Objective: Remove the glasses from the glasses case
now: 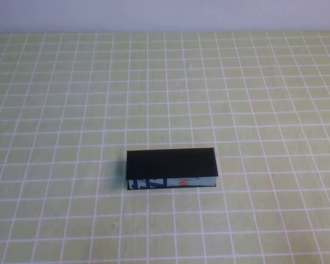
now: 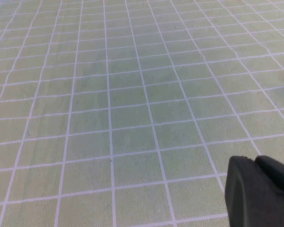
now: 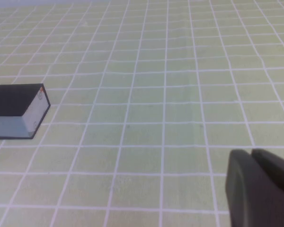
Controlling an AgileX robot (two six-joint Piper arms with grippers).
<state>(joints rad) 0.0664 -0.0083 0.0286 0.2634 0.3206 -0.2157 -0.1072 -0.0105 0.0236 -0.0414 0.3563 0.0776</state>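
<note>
The glasses case (image 1: 170, 169) is a black box with a light-blue side printed in dark blue and orange. It lies closed on the green checked cloth, near the middle of the high view. Its end also shows in the right wrist view (image 3: 16, 111). The glasses are hidden. My left gripper (image 2: 255, 163) shows only in the left wrist view, shut and empty, over bare cloth. My right gripper (image 3: 252, 155) shows only in the right wrist view, shut and empty, well off to the side of the case. Neither arm shows in the high view.
The green cloth with white grid lines (image 1: 253, 99) covers the table up to a pale wall at the back. Nothing else lies on it.
</note>
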